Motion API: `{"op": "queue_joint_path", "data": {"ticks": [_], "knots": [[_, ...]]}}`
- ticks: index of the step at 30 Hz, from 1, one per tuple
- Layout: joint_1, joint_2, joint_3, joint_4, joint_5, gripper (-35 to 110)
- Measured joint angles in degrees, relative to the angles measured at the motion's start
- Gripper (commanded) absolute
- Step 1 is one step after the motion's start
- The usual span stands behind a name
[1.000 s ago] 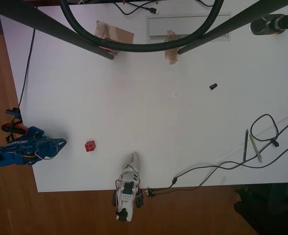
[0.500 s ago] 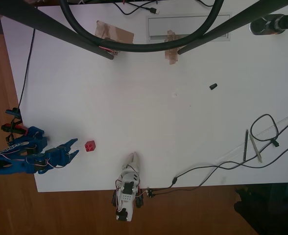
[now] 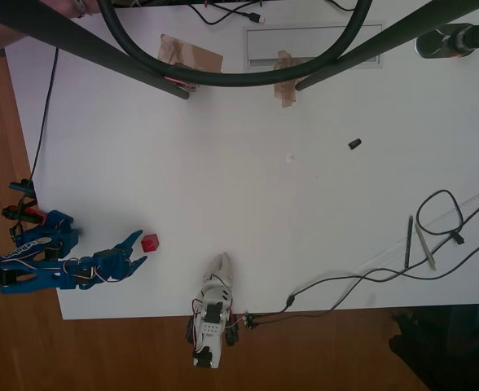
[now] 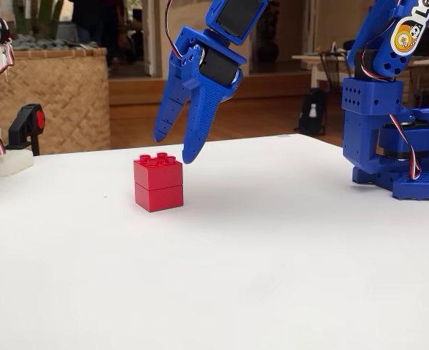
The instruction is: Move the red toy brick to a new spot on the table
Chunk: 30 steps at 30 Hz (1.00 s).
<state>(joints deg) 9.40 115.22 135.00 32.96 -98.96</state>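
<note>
Presently, the white worktop (image 3: 305,204) is seen to carry every listed item, with brown wooden floor (image 3: 11,163) bordering it on the left of the overhead view. Brown tape patches (image 3: 192,55) are recorded near the far edge, and thin black cables (image 3: 435,220) are looped at the right side. The blue arm (image 3: 52,262) is mounted at the left edge of the worktop in the overhead view; its base (image 4: 404,153) is shown at the right of the fixed view. The hand (image 4: 176,150) is held with its two fingers apart and pointed downward, tips just above and just beside the red toy brick (image 4: 158,181); contact cannot be confirmed. The red toy brick (image 3: 150,243) is located near the left front part of the worktop in the overhead view, resting flat, studs up, just off the fingertips (image 3: 138,248). A pair of pen-like sticks (image 3: 415,243) is noted at the right. A tiny black cap (image 3: 354,144) is noted well apart, toward the upper right of the overhead view.
</note>
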Motion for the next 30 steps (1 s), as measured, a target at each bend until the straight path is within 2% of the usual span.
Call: {"op": "queue_joint_path", "data": {"ticks": [13, 19, 26, 30], "knots": [[0.3, -3.5, 8.3, -16.9, 2.8, 34], [0.2, -5.3, 12.8, -25.6, 3.2, 15], [0.3, -5.9, 13.1, -27.1, 3.9, 6], [0.4, -5.9, 11.5, -22.9, 4.3, 5]]}}
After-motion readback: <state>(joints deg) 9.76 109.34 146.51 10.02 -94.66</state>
